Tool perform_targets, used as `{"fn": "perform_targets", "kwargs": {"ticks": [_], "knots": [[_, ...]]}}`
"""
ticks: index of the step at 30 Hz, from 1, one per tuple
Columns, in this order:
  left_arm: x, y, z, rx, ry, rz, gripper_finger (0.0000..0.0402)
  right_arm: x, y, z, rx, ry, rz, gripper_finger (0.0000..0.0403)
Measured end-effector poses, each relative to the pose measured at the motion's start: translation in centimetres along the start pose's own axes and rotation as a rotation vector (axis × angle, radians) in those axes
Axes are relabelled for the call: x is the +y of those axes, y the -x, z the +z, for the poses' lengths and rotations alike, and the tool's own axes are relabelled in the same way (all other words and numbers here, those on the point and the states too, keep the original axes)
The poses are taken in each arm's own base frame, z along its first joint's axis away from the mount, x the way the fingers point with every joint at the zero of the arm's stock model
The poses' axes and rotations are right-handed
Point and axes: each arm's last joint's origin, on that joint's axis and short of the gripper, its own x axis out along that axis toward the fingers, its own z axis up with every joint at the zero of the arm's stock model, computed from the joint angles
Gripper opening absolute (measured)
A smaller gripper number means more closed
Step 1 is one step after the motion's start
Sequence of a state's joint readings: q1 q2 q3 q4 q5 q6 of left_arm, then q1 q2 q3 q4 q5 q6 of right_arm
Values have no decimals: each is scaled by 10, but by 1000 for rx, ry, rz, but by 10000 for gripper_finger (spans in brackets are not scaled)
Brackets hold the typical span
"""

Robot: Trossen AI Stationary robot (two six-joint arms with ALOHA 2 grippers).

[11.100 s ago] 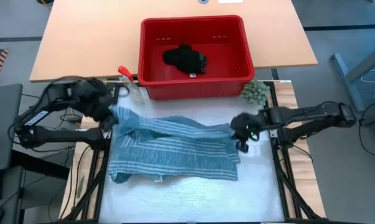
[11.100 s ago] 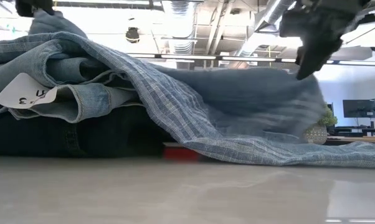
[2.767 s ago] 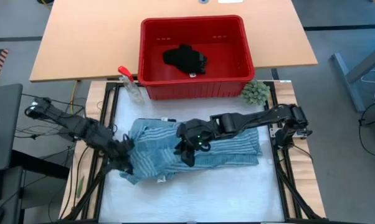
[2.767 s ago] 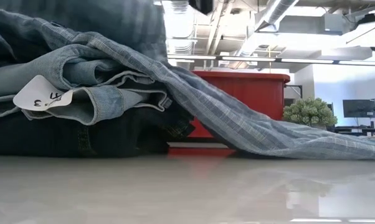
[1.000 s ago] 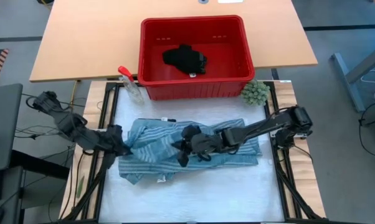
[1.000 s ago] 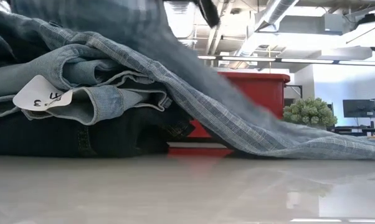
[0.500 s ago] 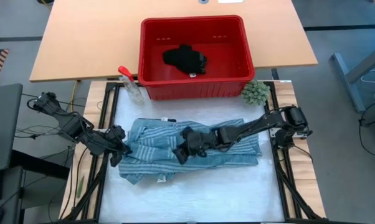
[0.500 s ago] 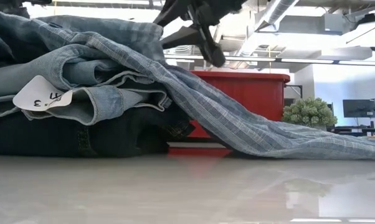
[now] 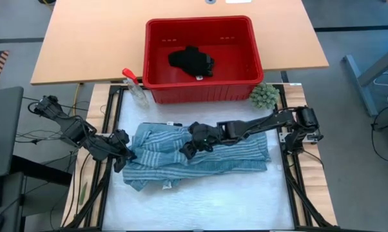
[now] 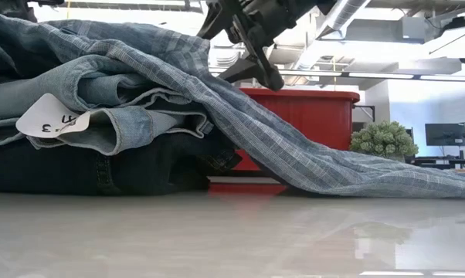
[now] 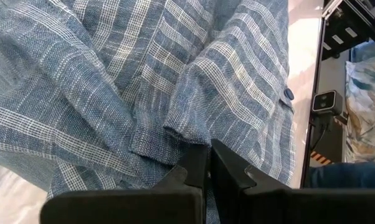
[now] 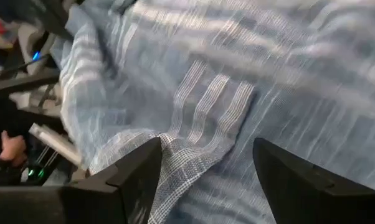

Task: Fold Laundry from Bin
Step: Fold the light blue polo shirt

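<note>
Overhead, a blue-white striped shirt point(image 9: 200, 154) lies spread across the white bench point(image 9: 200, 206) at the centre, draped over a stack of light denim jeans point(image 10: 101, 108) and a dark navy piece point(image 10: 86, 170) seen from bench level. The right hand point(image 9: 189, 147) sits over the shirt's middle; a second ago its fingers were pinched together on the cloth, and now they stand spread apart with nothing between them, the striped fabric lying loose below in its wrist view. It has also shifted slightly toward twelve o'clock, lifting off the cloth. The left hand point(image 9: 121, 154) stays at the shirt's nine o'clock edge, fingers pressed shut on a fold of the striped cloth point(image 11: 187, 134), as its wrist view shows.

The release suggests one fold of the shirt has just been laid down, with the left side pinned to keep it from sliding. The red bin point(image 9: 200, 87) stands at twelve o'clock, beyond the shirt, with a small black piece point(image 9: 191, 60) inside, so more laundry remains to be taken out and folded
</note>
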State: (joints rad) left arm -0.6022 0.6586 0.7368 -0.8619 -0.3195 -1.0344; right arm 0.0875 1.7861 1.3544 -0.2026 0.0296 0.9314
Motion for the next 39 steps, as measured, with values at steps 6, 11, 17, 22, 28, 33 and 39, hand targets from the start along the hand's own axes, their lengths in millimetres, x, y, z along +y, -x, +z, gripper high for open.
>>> {"fn": "perform_targets", "kwargs": {"ticks": [6, 11, 17, 22, 28, 33, 39], "knots": [[0, 0, 0, 0, -1, 0, 0, -4, 12, 7, 22, 2, -15, 282], [0, 0, 0, 0, -1, -1, 0, -10, 11, 20, -37, -21, -14, 282], [-1, 0, 0, -5, 2, -7, 0, -11, 11, 23, -47, -24, -13, 282], [-1, 0, 1, -7, 2, -6, 0, -7, 8, 19, -50, -14, 8, 282], [-1, 0, 1, -11, 0, -2, 0, -12, -15, 14, -24, -37, 47, 282], [-1, 0, 1, -10, 8, -3, 0, -14, -17, 14, -34, -32, 28, 276], [-1, 0, 1, -10, 8, -2, 0, -11, -12, 16, -40, -40, 38, 208]]}}
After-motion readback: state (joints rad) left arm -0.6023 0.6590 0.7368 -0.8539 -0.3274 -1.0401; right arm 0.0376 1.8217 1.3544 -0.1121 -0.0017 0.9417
